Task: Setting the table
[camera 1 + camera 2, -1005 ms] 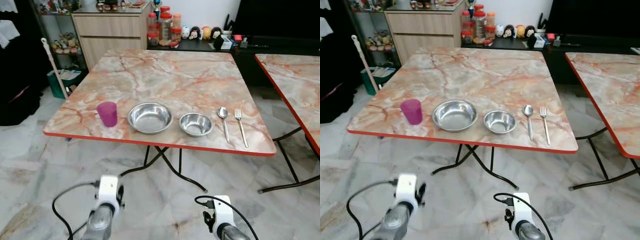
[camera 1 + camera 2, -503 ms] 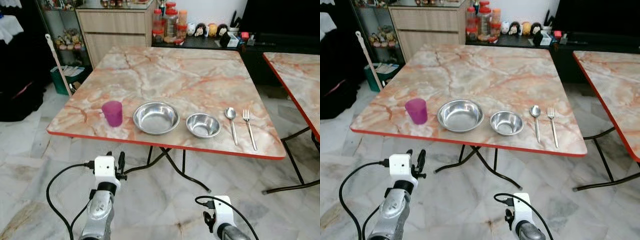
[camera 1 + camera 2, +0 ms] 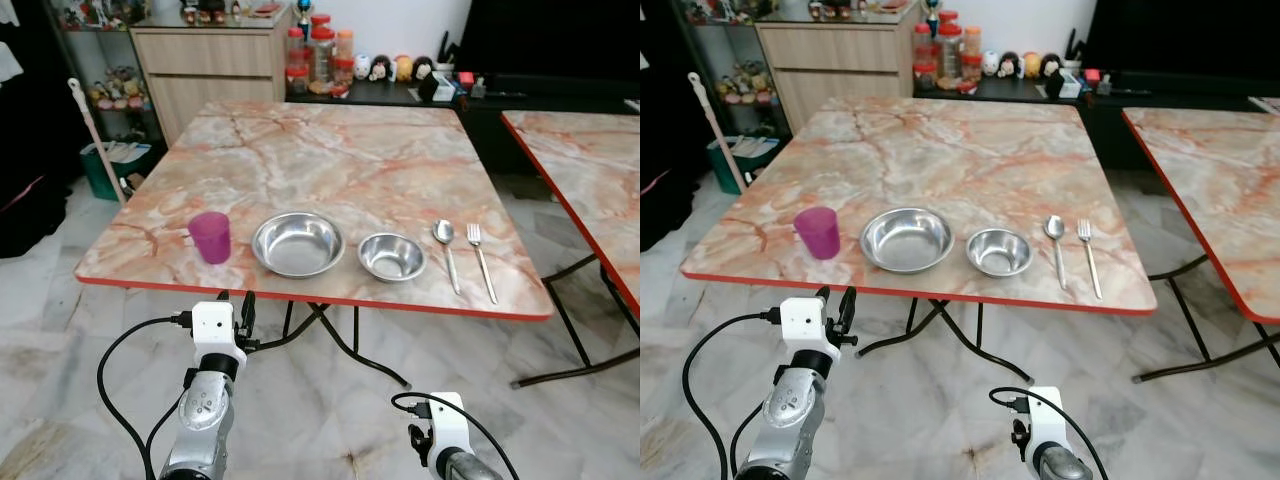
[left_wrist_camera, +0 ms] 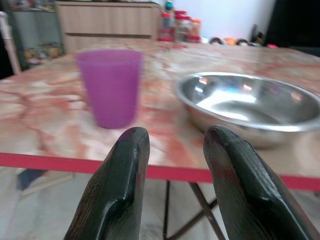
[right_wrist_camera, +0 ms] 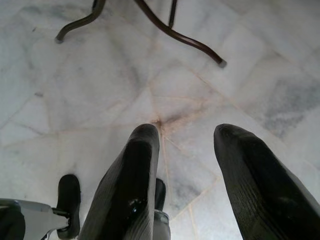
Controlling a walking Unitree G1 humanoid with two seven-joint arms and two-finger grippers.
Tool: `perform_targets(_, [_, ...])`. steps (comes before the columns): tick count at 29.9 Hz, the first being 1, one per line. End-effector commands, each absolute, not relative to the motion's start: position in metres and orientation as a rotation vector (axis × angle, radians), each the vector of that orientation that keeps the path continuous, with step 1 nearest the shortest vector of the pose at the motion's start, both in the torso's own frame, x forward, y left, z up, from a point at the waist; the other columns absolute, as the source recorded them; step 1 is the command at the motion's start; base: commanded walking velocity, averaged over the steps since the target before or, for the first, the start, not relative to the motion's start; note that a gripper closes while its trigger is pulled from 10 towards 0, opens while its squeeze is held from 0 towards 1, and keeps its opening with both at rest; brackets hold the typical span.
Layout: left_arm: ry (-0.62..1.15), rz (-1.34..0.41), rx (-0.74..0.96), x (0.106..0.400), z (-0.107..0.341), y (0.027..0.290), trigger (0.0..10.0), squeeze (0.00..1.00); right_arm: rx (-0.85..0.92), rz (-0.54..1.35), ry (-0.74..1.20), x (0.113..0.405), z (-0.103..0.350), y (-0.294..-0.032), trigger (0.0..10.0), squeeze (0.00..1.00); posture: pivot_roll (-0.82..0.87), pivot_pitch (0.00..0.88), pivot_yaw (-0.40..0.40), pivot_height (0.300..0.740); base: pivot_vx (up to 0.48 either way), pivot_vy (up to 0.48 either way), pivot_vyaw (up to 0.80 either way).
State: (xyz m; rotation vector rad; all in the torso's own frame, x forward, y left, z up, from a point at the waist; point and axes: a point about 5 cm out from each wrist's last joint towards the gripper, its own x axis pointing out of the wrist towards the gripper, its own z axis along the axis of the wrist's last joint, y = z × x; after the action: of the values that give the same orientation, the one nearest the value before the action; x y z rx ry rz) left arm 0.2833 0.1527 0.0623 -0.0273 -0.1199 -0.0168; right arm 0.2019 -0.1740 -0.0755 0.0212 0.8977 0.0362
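Purple cup [image 3: 211,237] standing upright near the front left corner of the marble table [image 3: 340,150], just beside the large steel bowl [image 3: 297,243] but apart from it. Left gripper [image 3: 234,309] raised to the table's red edge, just short of the cup, fingers [image 4: 120,185] spread and empty, aimed between cup and large bowl. Right gripper [image 5: 187,175] low over the floor tiles, fingers parted, holding nothing.

Step in hand, by judgement: approach to the cup.
- Shift aim toward the cup's centre line before advancing; present line favours the gap beside it.
- Lift clear of the table edge, then advance level.
- Keep fingers wide enough to straddle the cup wall on both sides; close around mid-height.
- Avoid contact with the large bowl's rim.
- Light plastic likely: tips easily if nudged off-centre.

Count on the table:
- 1 cup
- 2 steel bowls, large and small bowl [image 3: 392,256]
- 1 spoon [image 3: 446,250]
- 1 fork [image 3: 481,258]
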Motion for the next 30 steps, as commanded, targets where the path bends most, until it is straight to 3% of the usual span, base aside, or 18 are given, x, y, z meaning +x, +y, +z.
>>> perform_targets(1, [-0.122,-0.013,-0.031,0.283,0.065,0.156,10.0,0.00,0.018,0.039,0.899,0.203,-0.075,-0.173,10.0,0.00,0.04,0.000,-0.045,0.732,0.322,0.000,0.00])
perform_targets(20, [-0.169,-0.019,-0.056,0.284,0.078,0.156,10.0,0.00,0.005,0.054,0.904,0.204,-0.075,-0.170,10.0,0.00,0.05,0.000,-0.045,0.732,0.379,0.000,-0.08])
perform_targets(30, [-0.220,-0.087,-0.108,0.269,0.096,0.150,10.0,0.00,0.001,0.061,0.908,0.203,-0.076,-0.170,10.0,0.00,0.05,0.000,-0.045,0.732,0.000,0.000,0.00])
